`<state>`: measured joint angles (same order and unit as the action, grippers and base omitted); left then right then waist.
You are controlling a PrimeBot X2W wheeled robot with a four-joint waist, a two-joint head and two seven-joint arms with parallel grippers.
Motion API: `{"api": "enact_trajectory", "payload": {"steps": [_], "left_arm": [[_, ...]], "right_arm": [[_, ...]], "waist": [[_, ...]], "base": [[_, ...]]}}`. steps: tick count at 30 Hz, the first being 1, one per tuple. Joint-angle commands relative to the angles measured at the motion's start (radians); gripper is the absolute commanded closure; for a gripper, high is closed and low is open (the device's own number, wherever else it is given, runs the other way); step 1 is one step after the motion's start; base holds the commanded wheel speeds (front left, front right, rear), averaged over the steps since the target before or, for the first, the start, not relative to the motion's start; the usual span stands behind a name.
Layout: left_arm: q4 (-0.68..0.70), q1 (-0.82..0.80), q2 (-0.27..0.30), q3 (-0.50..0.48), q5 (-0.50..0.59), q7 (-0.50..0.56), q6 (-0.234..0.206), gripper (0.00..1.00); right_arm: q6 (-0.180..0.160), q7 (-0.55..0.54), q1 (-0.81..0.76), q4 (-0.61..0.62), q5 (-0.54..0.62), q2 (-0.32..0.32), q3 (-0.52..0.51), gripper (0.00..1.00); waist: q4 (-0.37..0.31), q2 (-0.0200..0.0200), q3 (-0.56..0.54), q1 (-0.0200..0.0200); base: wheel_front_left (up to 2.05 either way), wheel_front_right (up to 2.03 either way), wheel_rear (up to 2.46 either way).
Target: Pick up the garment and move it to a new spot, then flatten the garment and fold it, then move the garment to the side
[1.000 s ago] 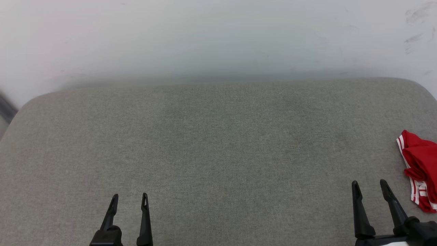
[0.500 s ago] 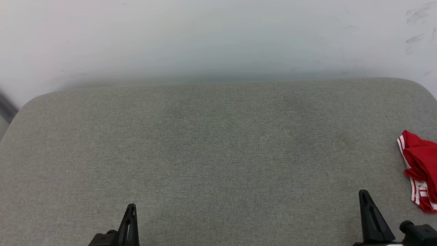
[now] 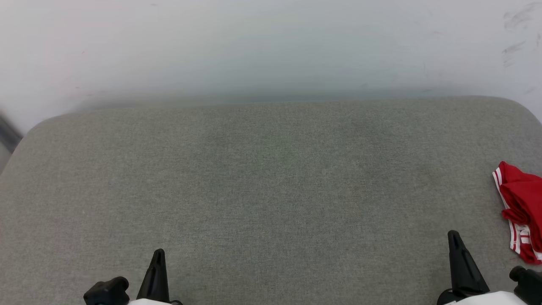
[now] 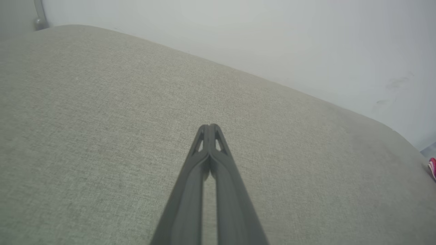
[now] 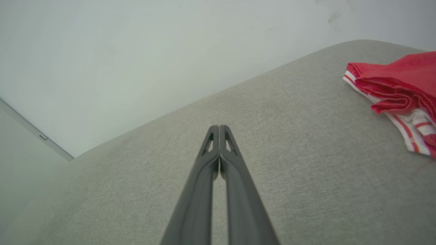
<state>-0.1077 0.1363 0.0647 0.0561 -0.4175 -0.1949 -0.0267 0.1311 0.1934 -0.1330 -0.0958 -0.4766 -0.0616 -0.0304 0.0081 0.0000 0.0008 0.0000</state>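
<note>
Garment (image 3: 523, 207) lies bunched at right edge of grey pad (image 3: 271, 169), partly out of frame, clear of both tools. Left tool (image 3: 158, 254) and right tool (image 3: 454, 235) closed, empty, near front edge. Fits either garment awaiting pickup or already set aside; fold not verifiable

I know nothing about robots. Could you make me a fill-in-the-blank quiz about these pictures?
1. The garment is mostly ____ with white stripes.
2. It lies bunched up at the ____ edge of the head view, on the gray padded surface.
3. The left end effector and the right end effector are both ____, holding nothing.
Missing words: red; right; shut.
</note>
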Motion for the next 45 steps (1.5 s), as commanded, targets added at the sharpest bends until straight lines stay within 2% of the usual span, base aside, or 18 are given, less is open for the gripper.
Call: {"api": "enact_trajectory", "payload": {"steps": [1,18,45], "left_arm": [[0.006,-0.029,0.01,-0.005,-0.049,0.007,0.007,1.0],[-0.028,-0.082,0.02,-0.023,-0.338,0.061,0.044,1.0],[-0.067,-0.145,0.025,-0.056,-0.684,0.137,0.089,1.0]], "right_arm": [[0.0,-0.006,0.034,0.009,-0.049,-0.012,0.0,1.0],[0.0,-0.063,0.085,-0.027,-0.322,-0.02,-0.002,1.0],[0.0,-0.14,0.147,-0.072,-0.649,-0.024,-0.013,1.0]], "waist": [[0.0,0.0,0.0,0.0],[-0.001,0.0,0.0,0.0],[-0.003,0.0,0.001,0.0]], "base": [[0.0,0.0,0.0],[0.0,0.0,0.0],[0.0,0.0,0.0]]}}
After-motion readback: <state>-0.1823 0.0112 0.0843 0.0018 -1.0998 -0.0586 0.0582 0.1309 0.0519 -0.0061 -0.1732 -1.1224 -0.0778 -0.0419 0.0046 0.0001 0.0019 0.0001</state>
